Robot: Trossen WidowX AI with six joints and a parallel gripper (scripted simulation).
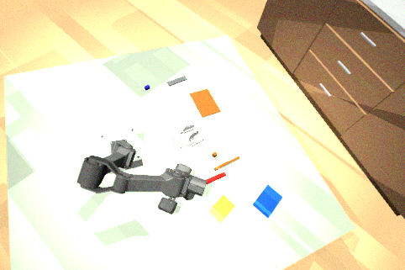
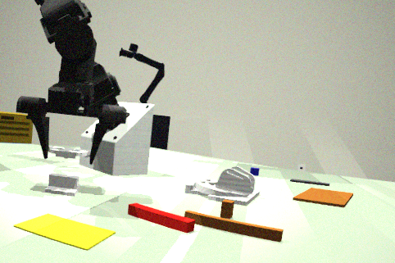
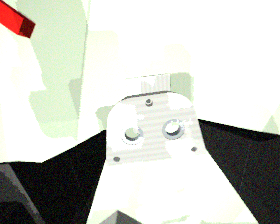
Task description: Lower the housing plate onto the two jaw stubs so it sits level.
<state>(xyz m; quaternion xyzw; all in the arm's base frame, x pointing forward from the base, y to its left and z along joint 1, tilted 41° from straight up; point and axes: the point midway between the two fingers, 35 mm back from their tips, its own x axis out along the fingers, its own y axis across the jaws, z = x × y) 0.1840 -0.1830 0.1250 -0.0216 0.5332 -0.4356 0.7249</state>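
Observation:
The pale housing plate (image 2: pixel 69 152) (image 3: pixel 153 150), with two large holes and small ones, is held between the fingertips of my gripper (image 2: pixel 68 160) (image 3: pixel 151 129). The gripper is shut on its sides. The plate hangs above a small grey stand (image 2: pixel 63 183) (image 3: pixel 158 83), with a gap between them. The jaw assembly stands apart, right of the gripper in the exterior view: its curved grey jaws (image 2: pixel 236 181) (image 1: pixel 193 135) rise from a pale base (image 2: pixel 245 201). The pins and stubs cannot be made out. In the top view the arm hides the fingertips and the plate.
A red bar (image 1: pixel 216 178) (image 2: pixel 161 217) (image 3: pixel 10 19), an orange bar (image 1: pixel 227 163) (image 2: pixel 246 227) and a small orange block (image 1: pixel 214 155) (image 2: pixel 227 209) lie near the jaw assembly. A yellow sheet (image 1: pixel 222 209) (image 2: pixel 65 231) and a blue piece (image 1: pixel 268 201) lie nearby. A white sloped box (image 2: pixel 131 152) stands behind.

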